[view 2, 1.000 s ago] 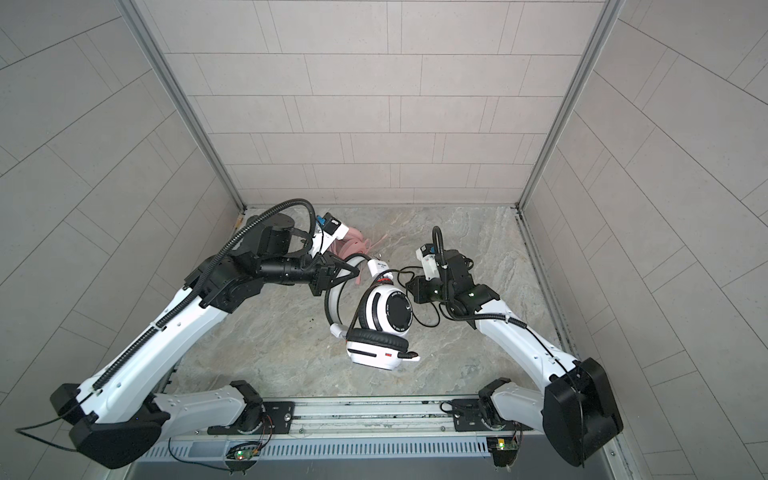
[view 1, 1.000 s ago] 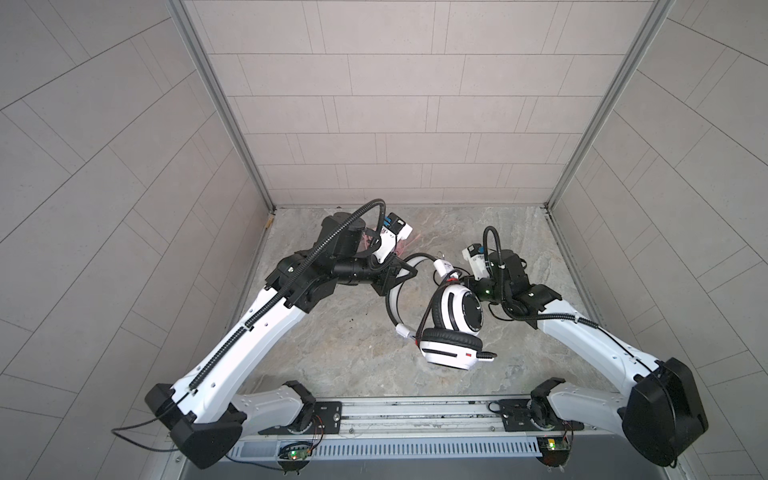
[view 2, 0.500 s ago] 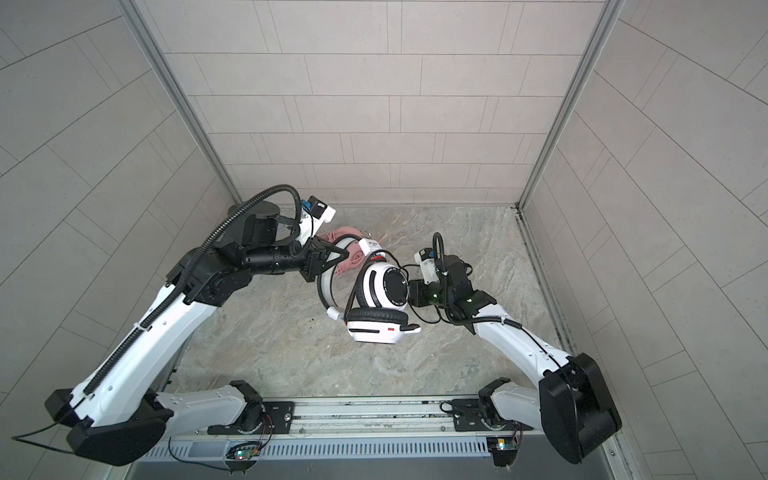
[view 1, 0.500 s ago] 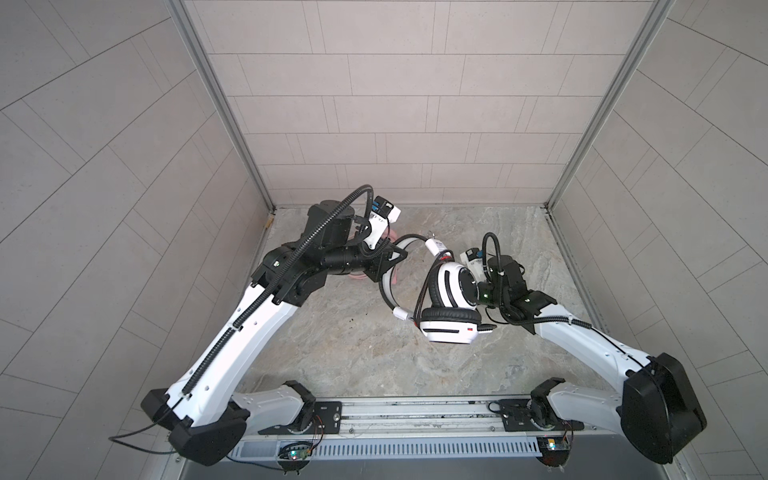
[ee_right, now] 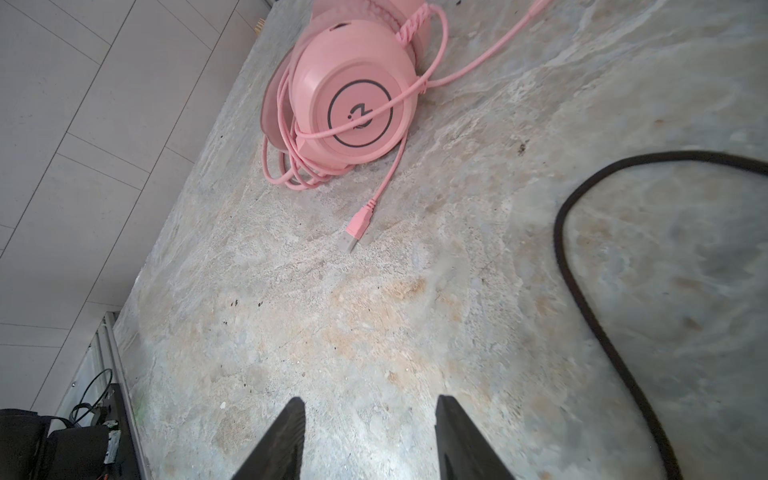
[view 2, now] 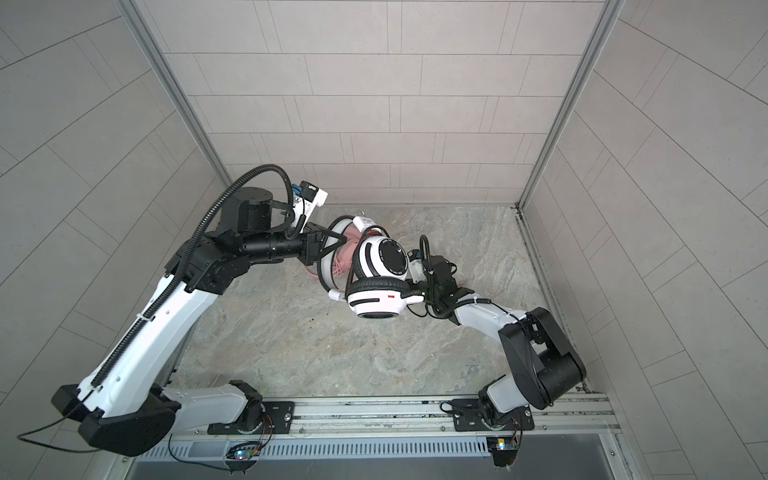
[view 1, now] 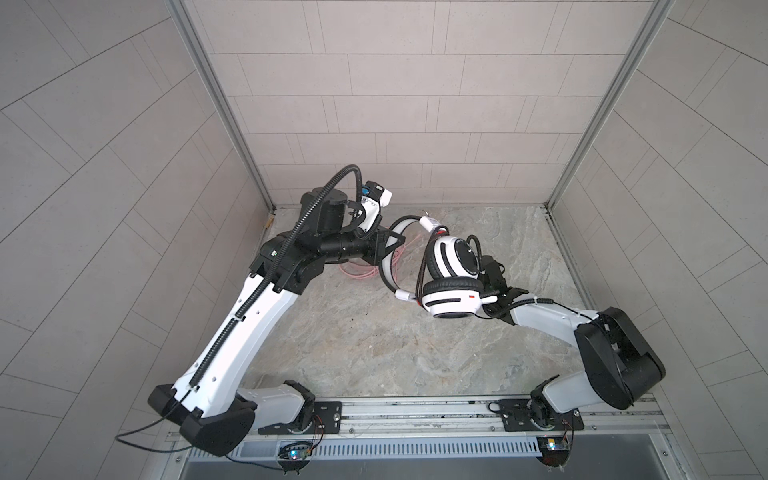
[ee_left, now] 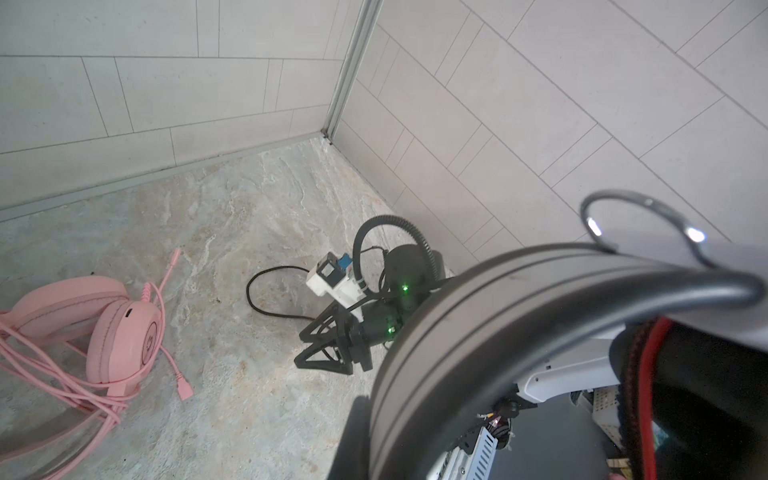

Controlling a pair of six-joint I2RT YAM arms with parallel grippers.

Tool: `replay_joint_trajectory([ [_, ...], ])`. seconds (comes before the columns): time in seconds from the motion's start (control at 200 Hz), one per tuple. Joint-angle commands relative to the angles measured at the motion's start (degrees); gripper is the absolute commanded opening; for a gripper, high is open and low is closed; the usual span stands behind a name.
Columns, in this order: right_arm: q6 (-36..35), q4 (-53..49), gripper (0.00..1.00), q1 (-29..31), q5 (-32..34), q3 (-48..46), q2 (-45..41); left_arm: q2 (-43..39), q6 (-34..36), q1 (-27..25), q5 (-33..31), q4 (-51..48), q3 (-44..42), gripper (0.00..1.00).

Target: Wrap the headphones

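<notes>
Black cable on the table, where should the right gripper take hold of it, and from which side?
I'd take the black cable on its straighter run past the bend, coming down from above with the fingers of the open right gripper set across it. It lies flat on the table, so only its top is free.

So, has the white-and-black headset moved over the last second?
Yes. In both top views the white-and-black headset has shifted away from the front rail and toward the back wall.
</notes>
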Motion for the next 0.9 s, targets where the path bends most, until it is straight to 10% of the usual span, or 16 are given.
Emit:
replay_joint_trajectory([
  [0.0, 1.1, 9.1, 0.50, 0.7, -2.1, -0.7, 3.3, -1.3, -3.7, 1.7, 3.3, 5.2, 2.5, 0.00],
  [0.445, 7.6, 23.2, 0.09, 3.2, -4.9, -3.6, 10.4, -2.0, -14.6, 12.5, 3.9, 12.9, -1.2, 0.00],
  [0.896, -5.6, -18.8, 0.07, 18.3, 16.3, -4.6, -16.0, -0.3, -29.1, 16.4, -26.4, 12.2, -7.5, 0.00],
])
